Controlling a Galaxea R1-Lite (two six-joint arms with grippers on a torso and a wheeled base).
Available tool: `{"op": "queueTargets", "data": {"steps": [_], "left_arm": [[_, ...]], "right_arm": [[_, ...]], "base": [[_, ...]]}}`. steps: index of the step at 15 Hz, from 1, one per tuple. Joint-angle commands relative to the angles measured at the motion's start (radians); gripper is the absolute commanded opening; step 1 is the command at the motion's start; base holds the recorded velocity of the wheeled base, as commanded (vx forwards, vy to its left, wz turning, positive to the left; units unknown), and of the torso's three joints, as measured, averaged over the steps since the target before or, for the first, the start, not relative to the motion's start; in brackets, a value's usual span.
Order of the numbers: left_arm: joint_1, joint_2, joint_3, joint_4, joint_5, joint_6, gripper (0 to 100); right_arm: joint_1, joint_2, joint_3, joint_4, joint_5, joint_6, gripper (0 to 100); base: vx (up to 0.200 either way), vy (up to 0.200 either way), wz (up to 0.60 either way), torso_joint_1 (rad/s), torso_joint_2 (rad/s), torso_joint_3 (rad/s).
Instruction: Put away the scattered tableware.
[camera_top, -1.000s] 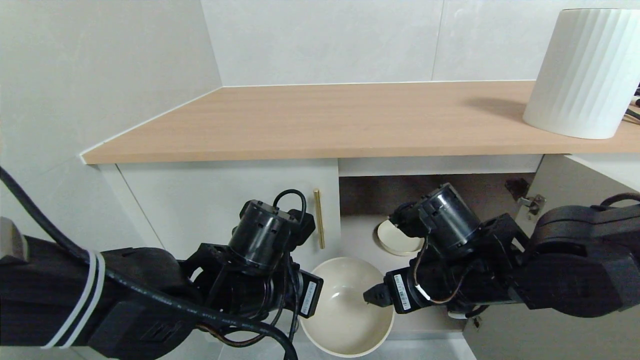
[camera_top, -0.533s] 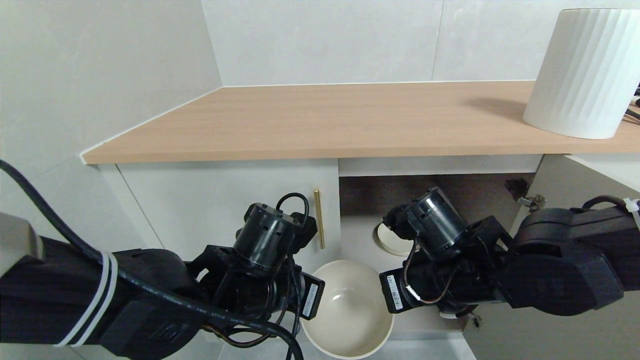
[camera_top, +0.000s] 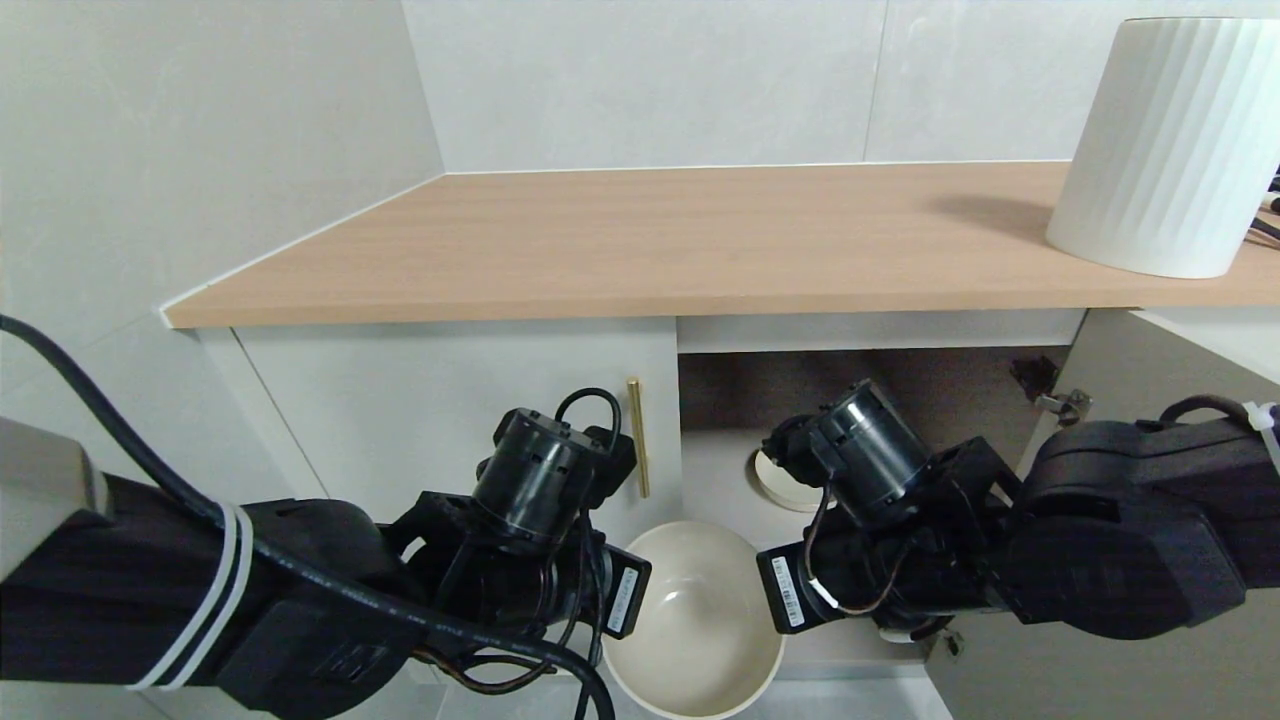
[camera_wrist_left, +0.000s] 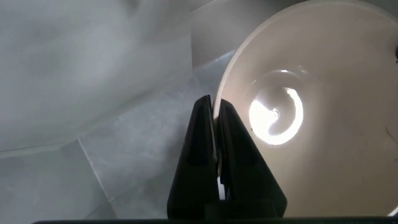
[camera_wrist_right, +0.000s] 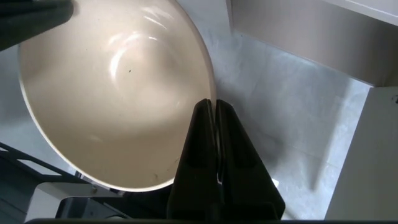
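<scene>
Left claw (camera_wrist_left: 214, 104) is clamped tight on one side of the rim of the bowl (camera_top: 690, 630) and right claw (camera_wrist_right: 213, 106) on the opposite side. The bowl hangs between them, low in front of the open cupboard (camera_top: 880, 375) and not yet inside. Roughly midway by my read: one small dish (camera_top: 778, 488) already on the cupboard shelf, one bowl left to shelve; count is two claws, one bowl, one dish, one white ribbed pot (camera_top: 1170, 150) on the counter (camera_top: 650, 240).

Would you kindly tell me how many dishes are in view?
2: a large bowl held before the open cabinet, and a small dish inside it; others may be hidden.
</scene>
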Motion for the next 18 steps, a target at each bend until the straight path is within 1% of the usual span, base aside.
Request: {"op": "queueTargets", "data": {"steps": [1,2,5,7,8,10,12,13,15,17,18], "left_arm": [[0.000,-0.002,0.000,-0.001,0.004,-0.001,0],[0.000,-0.003,0.000,-0.001,0.007,-0.001,100],[0.000,-0.008,0.000,-0.001,0.010,-0.001,100],[0.001,-0.033,0.002,-0.001,0.029,-0.002,100],[0.004,-0.060,0.002,-0.002,0.041,-0.004,100],[0.011,-0.123,0.003,-0.001,0.049,-0.033,100],[0.032,-0.160,0.003,-0.001,0.049,-0.037,100],[0.034,-0.160,0.003,-0.001,0.049,-0.037,100],[0.038,-0.151,0.002,-0.001,0.047,-0.037,100],[0.038,-0.149,0.002,-0.001,0.047,-0.039,100],[0.038,-0.149,0.002,-0.001,0.046,-0.037,100]], "right_arm": [[0.002,0.001,0.002,0.001,0.002,0.000,0],[0.002,0.001,0.002,0.001,0.000,0.000,0],[0.002,0.004,0.003,0.001,-0.018,0.001,0],[-0.017,0.000,0.016,0.003,-0.051,0.001,0],[-0.049,0.000,0.016,0.004,-0.066,0.000,0],[-0.129,0.026,0.002,0.004,-0.078,-0.003,0],[-0.245,0.109,-0.061,0.006,-0.090,0.000,0],[-0.248,0.112,-0.064,0.006,-0.090,0.000,0],[-0.310,0.207,-0.152,0.007,-0.133,0.096,0],[-0.320,0.225,-0.168,0.007,-0.141,0.129,0],[-0.324,0.238,-0.187,0.007,-0.144,0.168,0]], "base": [[0.000,0.000,0.00,0.000,0.00,0.000],[0.000,0.000,0.00,0.000,0.00,0.000],[0.000,0.000,0.00,0.000,0.00,0.000],[0.000,0.000,0.00,0.000,0.00,0.000],[0.000,0.000,0.00,0.000,0.00,0.000],[0.000,0.000,0.00,0.000,0.00,0.000],[0.000,0.000,0.00,0.000,0.00,0.000],[0.000,0.000,0.00,0.000,0.00,0.000],[0.000,0.000,0.00,0.000,0.00,0.000],[0.000,0.000,0.00,0.000,0.00,0.000],[0.000,0.000,0.00,0.000,0.00,0.000]]}}
